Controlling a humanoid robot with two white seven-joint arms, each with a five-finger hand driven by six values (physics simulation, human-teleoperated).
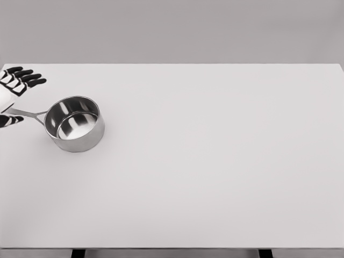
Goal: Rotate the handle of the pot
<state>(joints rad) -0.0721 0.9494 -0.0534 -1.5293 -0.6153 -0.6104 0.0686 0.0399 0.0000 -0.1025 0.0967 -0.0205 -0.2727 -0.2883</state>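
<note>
Head view shows 1 left hand [15, 92] with fingers spread, holding nothing, around the handle [26, 113] of the shiny round steel pot [75, 123]; it should close firmly before turning slowly.

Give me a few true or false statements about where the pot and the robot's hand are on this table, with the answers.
1. The pot stands upright near the table's left side. True.
2. The pot holds food. False: its inside is bare metal.
3. The handle points toward the picture's left edge. True.
4. The right hand is reaching for the pot. False: only the left hand shows, at the left edge.
5. The left hand's fingers are spread beside the handle. True.
</note>
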